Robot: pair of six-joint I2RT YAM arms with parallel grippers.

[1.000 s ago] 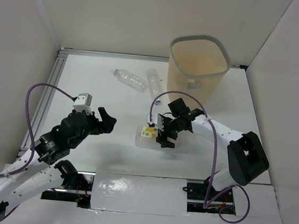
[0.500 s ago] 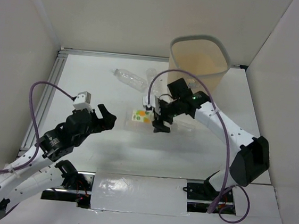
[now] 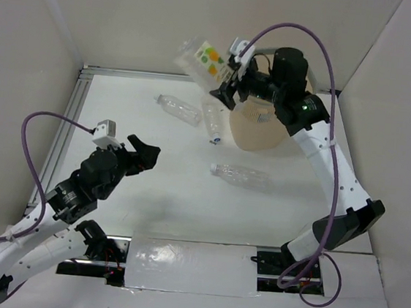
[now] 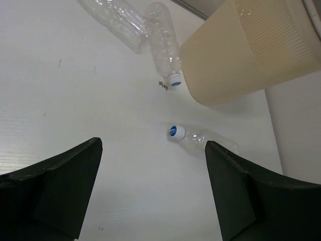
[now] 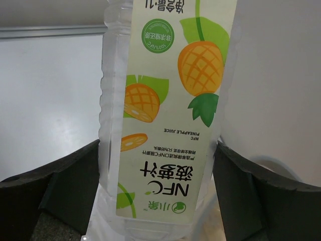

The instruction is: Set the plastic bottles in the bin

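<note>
My right gripper (image 3: 226,79) is shut on a clear plastic bottle with a white-green-orange pineapple label (image 3: 204,60), held high in the air just left of the bin (image 3: 255,133). In the right wrist view that bottle (image 5: 170,115) fills the gap between both fingers (image 5: 65,191). The beige ribbed bin is partly hidden behind the right arm. Three bare bottles lie on the table: one at the back (image 3: 178,109), one with a blue cap beside the bin (image 3: 211,118), one in the middle (image 3: 241,175). My left gripper (image 3: 145,156) is open above the table with nothing in it (image 4: 153,191).
White walls close the table in at the left, back and right. A metal rail (image 3: 79,93) runs along the left and far edges. The left wrist view shows the bin wall (image 4: 241,50) and the middle bottle's blue-marked cap (image 4: 176,132) ahead.
The right arm has lifted the labelled bottle off the table and swung it up and back beside the bin. The bare bottle in the middle now shows. The left arm shifted slightly.
</note>
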